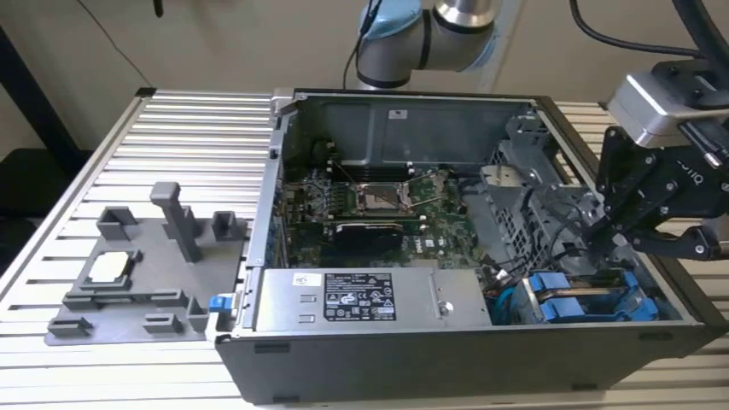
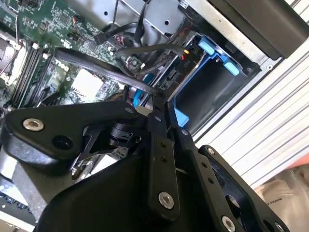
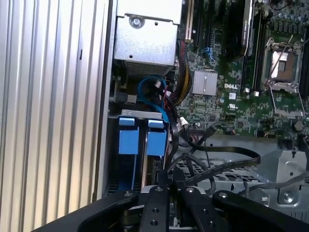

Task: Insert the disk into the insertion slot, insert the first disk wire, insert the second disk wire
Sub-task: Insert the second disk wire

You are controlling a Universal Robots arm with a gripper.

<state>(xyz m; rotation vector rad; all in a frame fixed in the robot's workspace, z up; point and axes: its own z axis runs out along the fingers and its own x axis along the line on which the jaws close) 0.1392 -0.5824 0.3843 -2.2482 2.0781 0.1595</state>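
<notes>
We see the claw (image 1: 632, 242) pinched together on a black wire (image 3: 227, 166) above the blue disk carriers (image 1: 575, 301).

The open computer case (image 1: 479, 256) lies on the desk (image 1: 171, 154), toward the exterior view's right, with a fixture plate (image 1: 137, 273) beside it toward the left edge. Inside the case, the power supply (image 1: 358, 299) sits along the front wall, the motherboard (image 1: 364, 205) behind it, and the disk (image 1: 581, 299) in the front right corner bay. The pincer (image 1: 621, 239) hangs just above that bay.
</notes>
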